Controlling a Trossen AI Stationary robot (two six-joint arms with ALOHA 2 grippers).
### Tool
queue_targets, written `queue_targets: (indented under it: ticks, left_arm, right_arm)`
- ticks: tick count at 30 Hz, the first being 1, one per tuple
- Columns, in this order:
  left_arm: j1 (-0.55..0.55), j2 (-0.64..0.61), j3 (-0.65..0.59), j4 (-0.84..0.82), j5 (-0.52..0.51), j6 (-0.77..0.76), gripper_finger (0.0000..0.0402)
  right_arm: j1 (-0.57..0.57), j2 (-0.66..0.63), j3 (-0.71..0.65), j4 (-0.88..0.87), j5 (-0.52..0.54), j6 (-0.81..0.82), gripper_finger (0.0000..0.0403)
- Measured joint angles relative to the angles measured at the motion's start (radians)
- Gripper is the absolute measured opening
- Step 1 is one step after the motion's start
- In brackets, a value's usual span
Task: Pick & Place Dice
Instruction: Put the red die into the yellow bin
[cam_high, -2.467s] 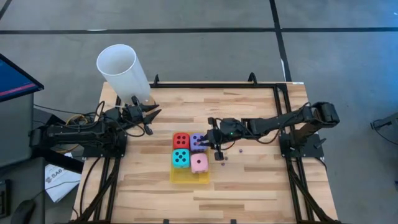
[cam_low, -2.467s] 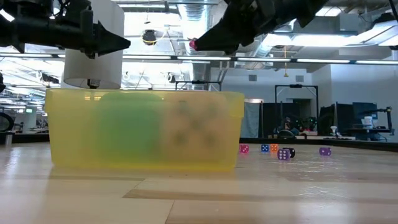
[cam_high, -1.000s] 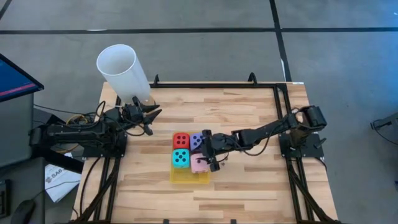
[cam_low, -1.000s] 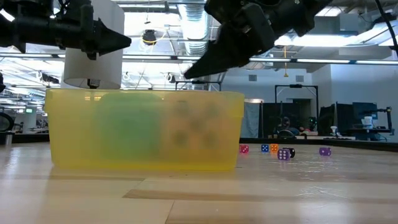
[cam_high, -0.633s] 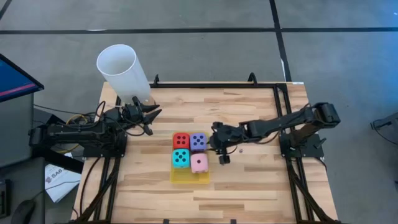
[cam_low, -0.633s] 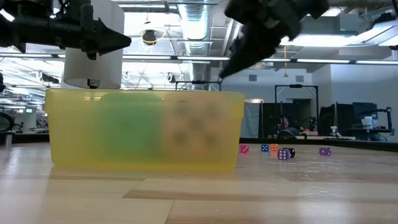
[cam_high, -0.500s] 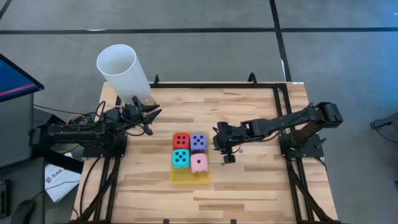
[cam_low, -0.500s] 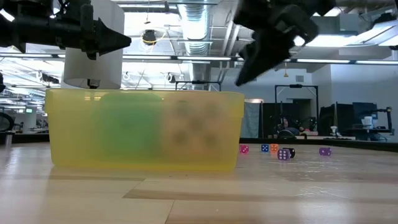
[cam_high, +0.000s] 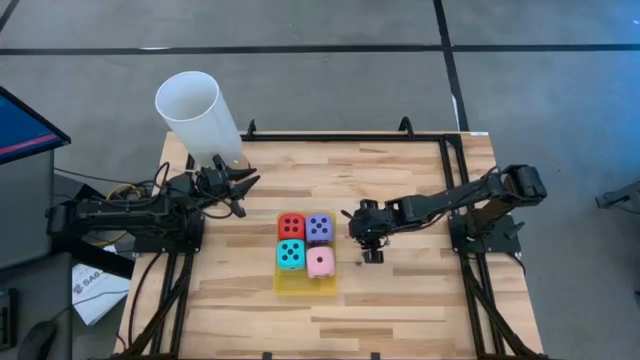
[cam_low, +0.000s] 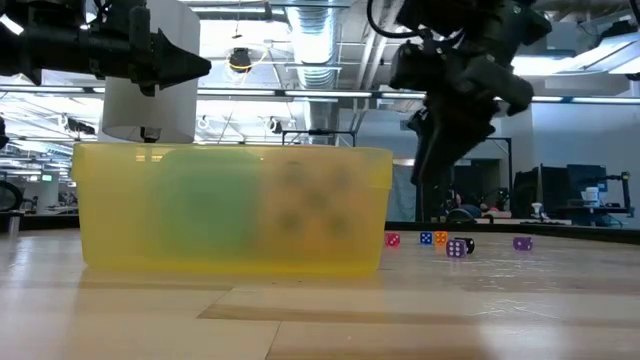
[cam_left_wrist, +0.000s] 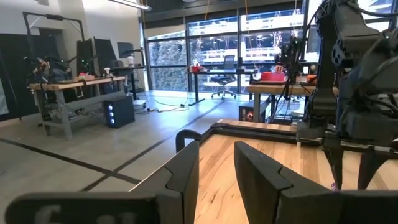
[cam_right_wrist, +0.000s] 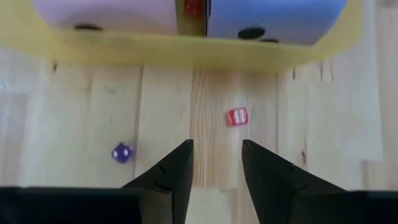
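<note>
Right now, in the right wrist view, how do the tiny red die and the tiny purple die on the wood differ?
The tiny red die is boxy with pale pips; the tiny purple die looks rounder and darker. The red one lies nearer the yellow tray, almost in line with the gap between the right tool's open fingers; the purple one sits off to the side, farther from the tray. Both rest loose on the table, outside the tray and ungripped.
</note>
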Motion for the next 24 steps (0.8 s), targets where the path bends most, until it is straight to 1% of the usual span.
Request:
queue_targets:
  ticks: [6, 13, 18, 24]
  left_arm:
    - [0.000, 0.000, 0.000, 0.002, 0.000, 0.000, 0.0090]
    - [0.000, 0.000, 0.000, 0.002, 0.000, 0.000, 0.0090]
    - [0.000, 0.000, 0.000, 0.002, 0.000, 0.000, 0.0090]
    - [0.000, 0.000, 0.000, 0.002, 0.000, 0.000, 0.0090]
  right_arm:
    - [-0.006, 0.000, -0.065, 0.064, 0.000, 0.016, 0.0109]
    - [-0.050, -0.001, -0.193, 0.323, 0.000, -0.018, 0.0098]
    - [-0.081, 0.000, -0.260, 0.457, -0.002, -0.027, 0.0098]
    - [-0.106, 0.000, -0.267, 0.463, -0.004, -0.027, 0.0098]
